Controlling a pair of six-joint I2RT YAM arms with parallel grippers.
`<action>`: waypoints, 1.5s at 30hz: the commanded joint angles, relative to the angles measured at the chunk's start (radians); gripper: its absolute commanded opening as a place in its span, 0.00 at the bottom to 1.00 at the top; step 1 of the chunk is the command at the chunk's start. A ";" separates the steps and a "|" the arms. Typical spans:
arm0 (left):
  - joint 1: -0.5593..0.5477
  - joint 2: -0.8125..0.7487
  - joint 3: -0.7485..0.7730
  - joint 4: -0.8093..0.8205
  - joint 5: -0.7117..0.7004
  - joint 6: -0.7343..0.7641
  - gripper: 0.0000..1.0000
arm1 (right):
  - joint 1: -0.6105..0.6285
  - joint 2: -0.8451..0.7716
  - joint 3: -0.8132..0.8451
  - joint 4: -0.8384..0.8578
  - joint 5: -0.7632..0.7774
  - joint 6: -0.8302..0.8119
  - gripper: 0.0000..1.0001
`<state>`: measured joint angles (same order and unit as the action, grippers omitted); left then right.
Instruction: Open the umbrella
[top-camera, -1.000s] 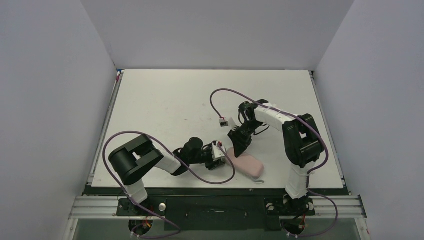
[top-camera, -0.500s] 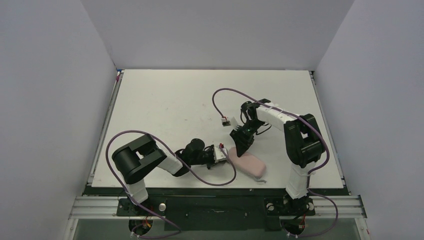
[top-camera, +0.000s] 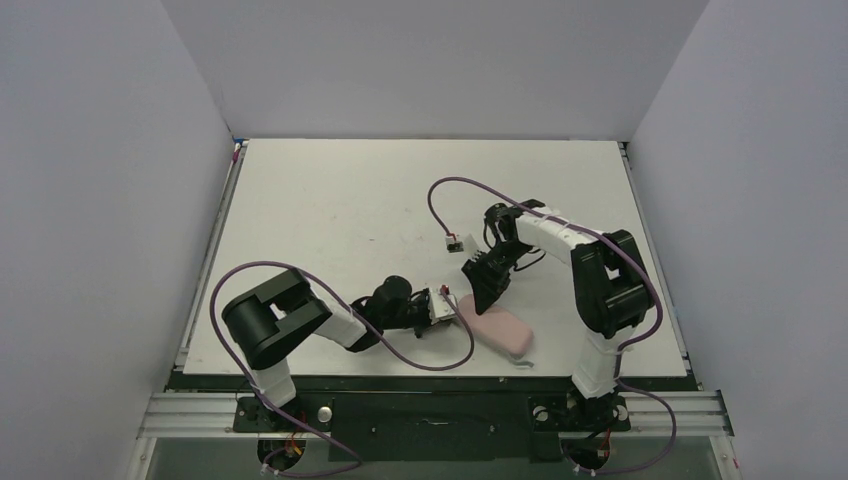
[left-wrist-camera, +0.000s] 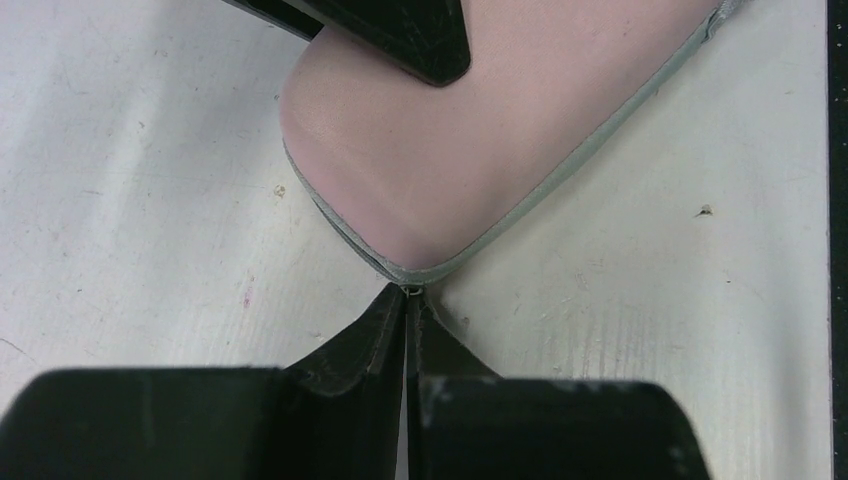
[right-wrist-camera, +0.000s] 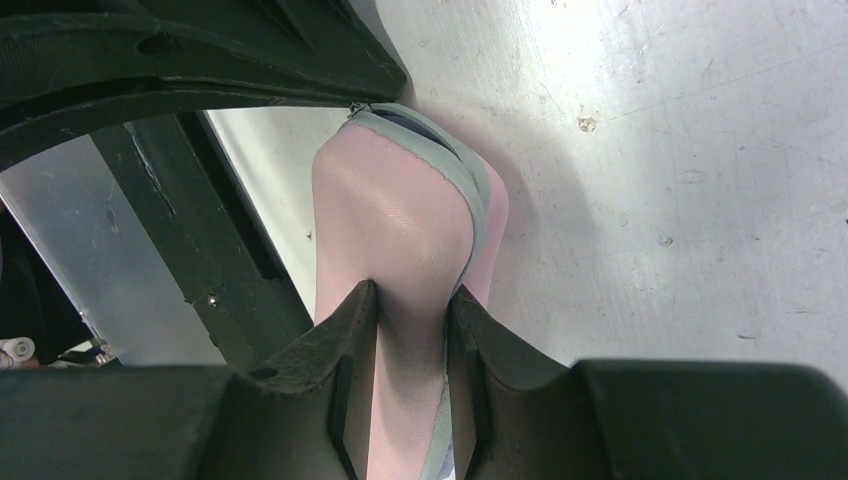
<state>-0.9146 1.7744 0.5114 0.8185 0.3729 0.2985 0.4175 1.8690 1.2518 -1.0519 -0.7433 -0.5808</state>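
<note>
Seen from above, the pink zip pouch (top-camera: 500, 331) lies on the table (top-camera: 330, 200) close to the near edge, right of centre. The umbrella is not visible and is probably inside it.

In the left wrist view, the left gripper (left-wrist-camera: 408, 300) is pinched tight on the tiny zip pull (left-wrist-camera: 411, 290) at the pouch's tip.

In the right wrist view, the right gripper (right-wrist-camera: 412, 300) squeezes a fold of fabric. The fabric dents, so it looks soft and light. The pull is small and may slip, so the pouch body seems the surer hold.

The scuffed white table (top-camera: 340, 210) carries a soft pinkish pouch (top-camera: 497, 327) lying near its front edge.
</note>
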 joint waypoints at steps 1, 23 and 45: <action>-0.031 -0.017 -0.006 -0.140 0.016 -0.011 0.00 | -0.012 -0.035 -0.038 0.178 0.119 0.018 0.00; -0.118 0.021 0.057 -0.130 -0.008 -0.058 0.00 | -0.035 -0.095 -0.158 0.724 0.275 0.640 0.00; 0.107 -0.429 -0.008 -0.386 -0.050 -0.187 0.97 | -0.106 -0.161 -0.010 0.402 -0.037 0.563 0.59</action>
<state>-0.8345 1.4364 0.5152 0.5117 0.3431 0.1539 0.3454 1.7760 1.2476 -0.6437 -0.7441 -0.0525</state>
